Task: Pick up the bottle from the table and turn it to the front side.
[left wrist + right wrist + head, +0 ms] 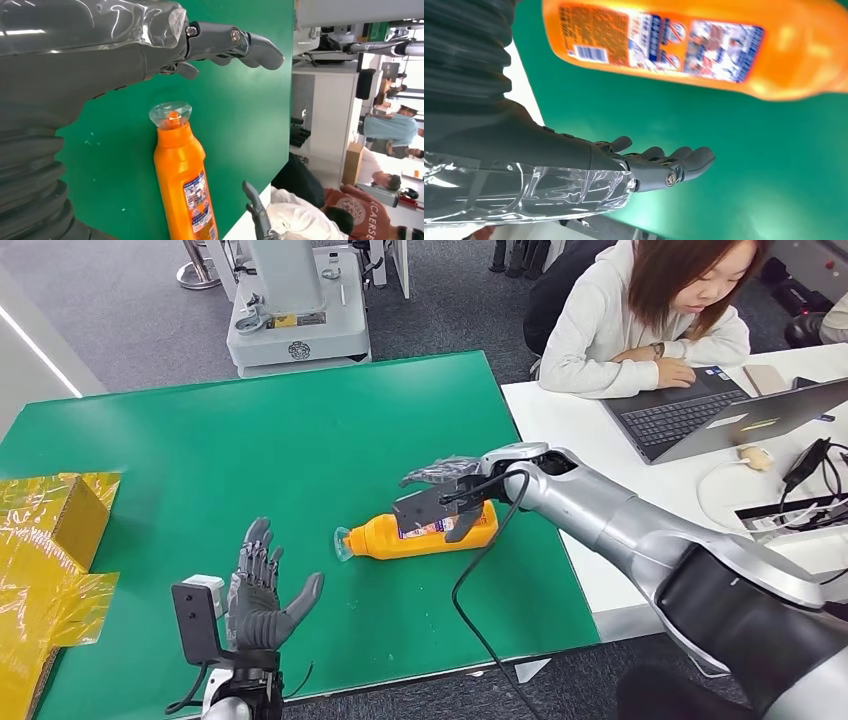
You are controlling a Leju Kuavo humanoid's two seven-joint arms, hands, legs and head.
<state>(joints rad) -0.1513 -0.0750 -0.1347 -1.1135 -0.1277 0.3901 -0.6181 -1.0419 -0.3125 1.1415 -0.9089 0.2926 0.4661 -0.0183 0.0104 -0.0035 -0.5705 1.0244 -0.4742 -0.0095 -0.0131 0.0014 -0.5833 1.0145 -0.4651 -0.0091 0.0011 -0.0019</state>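
— Lying on its side near the green bench's (250, 440) right edge: the orange bottle (425, 537), clear cap toward the left.

— And the right robot hand (440, 502)?

— Spread wide above it, holding nothing. The left robot hand (262, 585) hangs open near the front edge.

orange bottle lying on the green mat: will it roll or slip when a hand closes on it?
The orange bottle lies on its side on the green table and looks flattened rather than round, so it probably slides more than rolls. Its glossy plastic and label suggest a slippery grip. It appears rigid, and opaque, so fill and weight are unclear.
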